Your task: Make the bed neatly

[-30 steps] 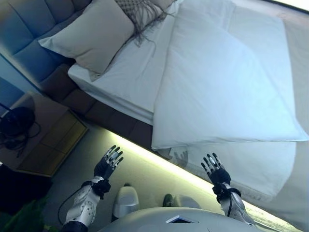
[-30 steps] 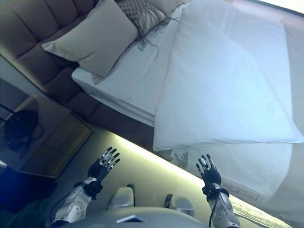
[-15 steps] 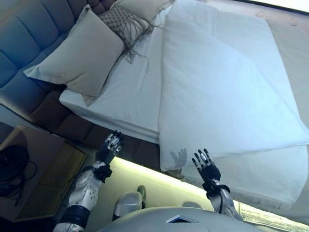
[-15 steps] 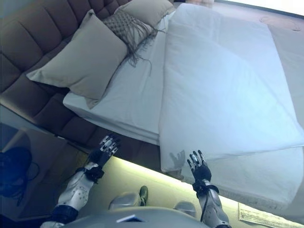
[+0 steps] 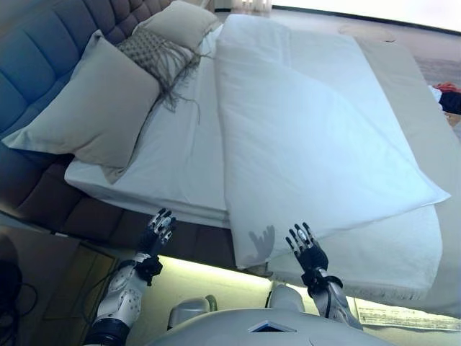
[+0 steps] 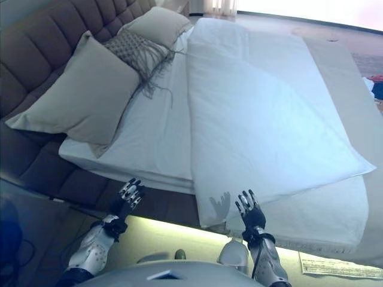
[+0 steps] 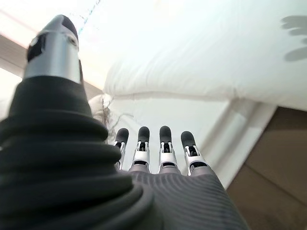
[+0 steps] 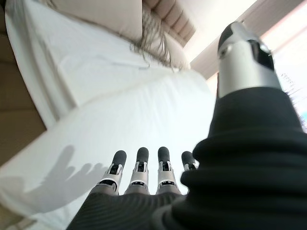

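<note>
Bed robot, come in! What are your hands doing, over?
Left hand open, right hand open, both empty, short of the bed edge. Duvet folded back, sheet bare below the pillows. Nothing in the way.

You see the white duvet (image 5: pixel 317 144) folded back diagonally across the bed (image 5: pixel 180 155), its near corner overhanging the edge.

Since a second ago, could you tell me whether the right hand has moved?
Yes. The right hand has closed in on the duvet's near hanging corner and now hovers just short of it, fingers straight.
</note>
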### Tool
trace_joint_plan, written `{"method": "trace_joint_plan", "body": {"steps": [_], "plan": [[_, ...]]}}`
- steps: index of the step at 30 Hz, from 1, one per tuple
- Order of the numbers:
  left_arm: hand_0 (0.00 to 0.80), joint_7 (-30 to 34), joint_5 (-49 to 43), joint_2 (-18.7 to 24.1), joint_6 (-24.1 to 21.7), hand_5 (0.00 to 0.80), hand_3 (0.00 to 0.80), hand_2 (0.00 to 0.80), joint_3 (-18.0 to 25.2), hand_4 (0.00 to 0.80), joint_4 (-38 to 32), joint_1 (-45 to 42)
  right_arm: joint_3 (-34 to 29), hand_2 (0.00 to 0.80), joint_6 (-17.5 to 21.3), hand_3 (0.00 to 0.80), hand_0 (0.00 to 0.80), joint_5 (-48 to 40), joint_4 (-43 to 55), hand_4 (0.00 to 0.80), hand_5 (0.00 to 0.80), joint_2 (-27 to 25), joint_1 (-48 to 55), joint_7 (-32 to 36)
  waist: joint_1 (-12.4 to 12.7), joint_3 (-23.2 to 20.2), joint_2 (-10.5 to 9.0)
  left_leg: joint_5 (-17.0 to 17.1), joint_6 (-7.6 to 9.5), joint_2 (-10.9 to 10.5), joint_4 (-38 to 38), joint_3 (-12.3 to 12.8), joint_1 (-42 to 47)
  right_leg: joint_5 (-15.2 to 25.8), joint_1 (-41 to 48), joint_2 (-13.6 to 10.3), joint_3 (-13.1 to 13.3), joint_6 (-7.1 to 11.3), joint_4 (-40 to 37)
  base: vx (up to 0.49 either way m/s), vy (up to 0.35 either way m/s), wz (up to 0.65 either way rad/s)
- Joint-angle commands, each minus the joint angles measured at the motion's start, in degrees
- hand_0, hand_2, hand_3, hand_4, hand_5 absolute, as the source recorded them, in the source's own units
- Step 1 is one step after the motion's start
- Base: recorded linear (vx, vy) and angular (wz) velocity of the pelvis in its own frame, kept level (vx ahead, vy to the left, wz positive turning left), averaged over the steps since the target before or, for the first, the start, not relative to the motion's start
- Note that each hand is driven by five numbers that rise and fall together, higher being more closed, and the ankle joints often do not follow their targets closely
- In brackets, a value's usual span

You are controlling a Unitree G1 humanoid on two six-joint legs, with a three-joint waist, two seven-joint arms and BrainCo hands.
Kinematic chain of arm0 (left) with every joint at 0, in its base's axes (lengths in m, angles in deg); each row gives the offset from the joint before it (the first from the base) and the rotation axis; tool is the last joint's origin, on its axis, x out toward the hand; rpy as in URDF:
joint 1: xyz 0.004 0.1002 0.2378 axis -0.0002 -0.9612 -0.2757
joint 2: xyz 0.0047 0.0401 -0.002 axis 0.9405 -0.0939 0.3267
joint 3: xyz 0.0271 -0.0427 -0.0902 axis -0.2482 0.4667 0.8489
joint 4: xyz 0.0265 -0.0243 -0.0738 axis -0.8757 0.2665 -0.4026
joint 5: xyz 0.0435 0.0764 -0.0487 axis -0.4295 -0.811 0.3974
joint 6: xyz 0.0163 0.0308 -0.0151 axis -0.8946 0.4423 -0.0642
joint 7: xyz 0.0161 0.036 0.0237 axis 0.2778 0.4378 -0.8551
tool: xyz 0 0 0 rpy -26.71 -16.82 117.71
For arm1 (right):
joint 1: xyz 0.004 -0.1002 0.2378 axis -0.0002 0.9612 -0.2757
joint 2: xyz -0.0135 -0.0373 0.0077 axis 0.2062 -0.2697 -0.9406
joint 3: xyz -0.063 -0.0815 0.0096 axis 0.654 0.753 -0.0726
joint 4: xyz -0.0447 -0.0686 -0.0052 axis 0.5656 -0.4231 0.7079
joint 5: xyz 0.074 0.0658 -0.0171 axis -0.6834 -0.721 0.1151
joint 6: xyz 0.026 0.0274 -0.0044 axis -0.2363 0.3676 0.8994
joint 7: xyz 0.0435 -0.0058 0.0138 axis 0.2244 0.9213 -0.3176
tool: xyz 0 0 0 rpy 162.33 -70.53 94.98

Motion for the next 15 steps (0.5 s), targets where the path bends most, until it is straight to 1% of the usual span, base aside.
{"method": "trace_joint_plan", "body": {"steps": [1,3,7,10,12,13,14,15], "plan": [[0.000,2.2,-0.8,0.5,-2.0,0.000,0.000,0.000,3.8,0.000,-4.0,0.7,-2.3,0.000,0.1,0.000,0.000,0.4,3.3,0.000,0.000,-1.1,-2.1,2.8,0.0,0.4,0.46,-4.6,1.66,0.1,3.2,-2.1,0.2,11.3,0.2,0.8,0.6,0.64,-1.5,0.226,-0.167,0.52],[0.000,2.3,-0.9,0.6,-1.7,0.000,0.000,0.000,4.2,0.000,-4.3,0.6,-2.6,0.000,-0.6,0.000,0.000,0.4,3.6,0.000,0.000,-1.6,-1.6,3.4,0.1,-0.1,0.21,-4.6,1.27,1.1,3.5,-2.2,0.1,9.7,1.0,1.6,0.1,0.52,-1.9,0.181,-0.201,0.42],[0.000,2.7,-0.2,0.9,-1.9,0.000,0.000,0.000,4.6,0.000,-3.8,0.6,-1.7,0.000,-0.5,0.000,0.000,-1.4,3.8,0.000,0.000,-2.6,-2.6,2.3,0.6,-0.4,-0.25,-5.2,0.41,2.9,5.1,-2.3,0.4,7.4,1.6,2.6,-1.0,0.00,-0.6,0.152,-0.251,0.16],[0.000,3.7,0.0,0.9,-1.6,0.000,0.000,0.000,4.8,0.000,-3.3,0.6,-1.4,0.000,-0.1,0.000,0.000,-2.9,4.0,0.000,0.000,-3.1,-3.3,1.2,0.3,-0.5,0.10,-4.4,-0.47,4.7,6.1,-2.3,0.7,4.3,2.1,4.6,-1.0,-1.17,0.7,0.111,-0.279,0.09],[0.000,3.9,-0.3,0.7,-1.4,0.000,0.000,0.000,4.0,0.000,-2.7,0.8,-1.6,0.000,0.0,0.000,0.000,-3.6,3.2,0.000,0.000,-3.4,-3.8,0.6,0.0,-0.7,0.53,-1.2,-1.62,6.6,7.5,-2.7,0.4,2.0,3.1,7.0,-1.4,-2.38,1.0,0.084,-0.293,0.02],[0.000,3.9,-0.3,0.7,-1.2,0.000,0.000,0.000,3.7,0.000,-2.6,0.8,-1.6,0.000,0.0,0.000,0.000,-3.8,3.1,0.000,0.000,-3.4,-3.9,0.4,-0.1,-0.8,0.61,-0.5,-1.84,6.9,7.8,-2.8,0.3,1.6,3.3,7.4,-1.5,-2.66,1.1,0.059,-0.314,0.01],[0.000,3.9,-0.3,0.6,-0.6,0.000,0.000,0.000,3.1,0.000,-2.2,0.9,-1.6,0.000,0.4,0.000,0.000,-4.3,2.4,0.000,0.000,-3.6,-4.2,0.3,0.0,-0.6,0.64,1.6,-2.50,7.8,10.0,-3.5,-0.5,0.6,4.0,8.6,-1.8,-3.78,1.1,0.043,-0.349,0.04],[0.000,4.2,-0.9,0.4,0.3,0.000,0.000,0.000,2.5,0.000,-1.7,1.2,-1.6,0.000,0.9,0.000,0.000,-4.9,2.0,0.000,0.000,-3.7,-4.7,0.0,0.2,-0.4,0.49,3.2,-2.79,8.1,12.5,-4.1,-1.7,0.0,4.7,9.3,-2.1,-4.67,1.1,0.038,-0.372,0.12]]}}
